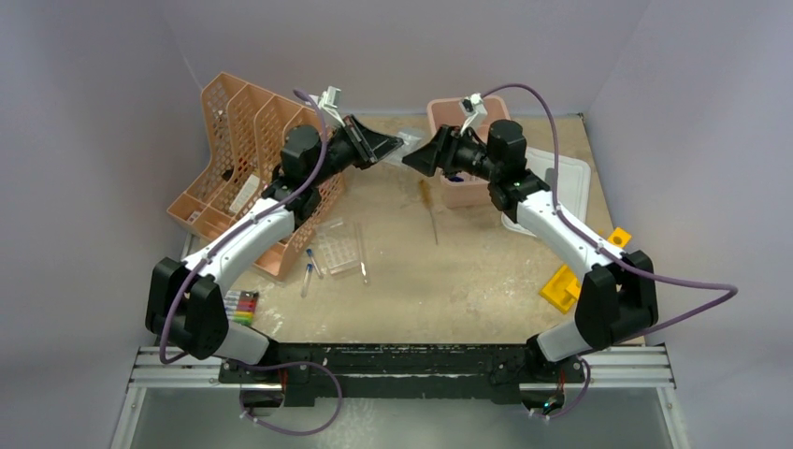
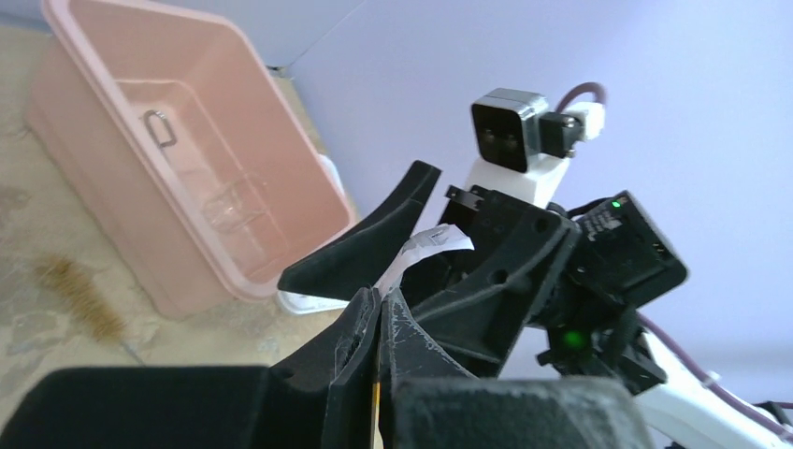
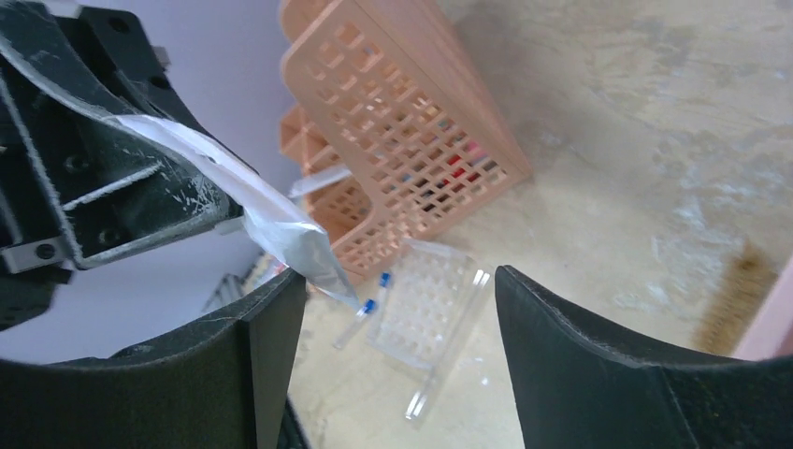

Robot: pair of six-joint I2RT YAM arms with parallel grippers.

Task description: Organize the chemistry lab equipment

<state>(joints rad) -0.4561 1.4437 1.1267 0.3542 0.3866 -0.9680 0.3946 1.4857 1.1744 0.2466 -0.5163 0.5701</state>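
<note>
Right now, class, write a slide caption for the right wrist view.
Left gripper holds a clear plastic packet up to the open right gripper, tube rack and blue-capped tubes below.

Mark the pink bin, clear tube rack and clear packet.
pink bin (image 2: 103, 150), left wrist view, near outer wall.
clear tube rack (image 3: 430, 309), right wrist view, middle of the well grid.
clear packet (image 3: 281, 229), right wrist view, its lower half.

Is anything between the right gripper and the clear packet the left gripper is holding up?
Nothing visible. The left gripper pinches the clear packet, whose free end sits beside the open right gripper with only air between.
</note>
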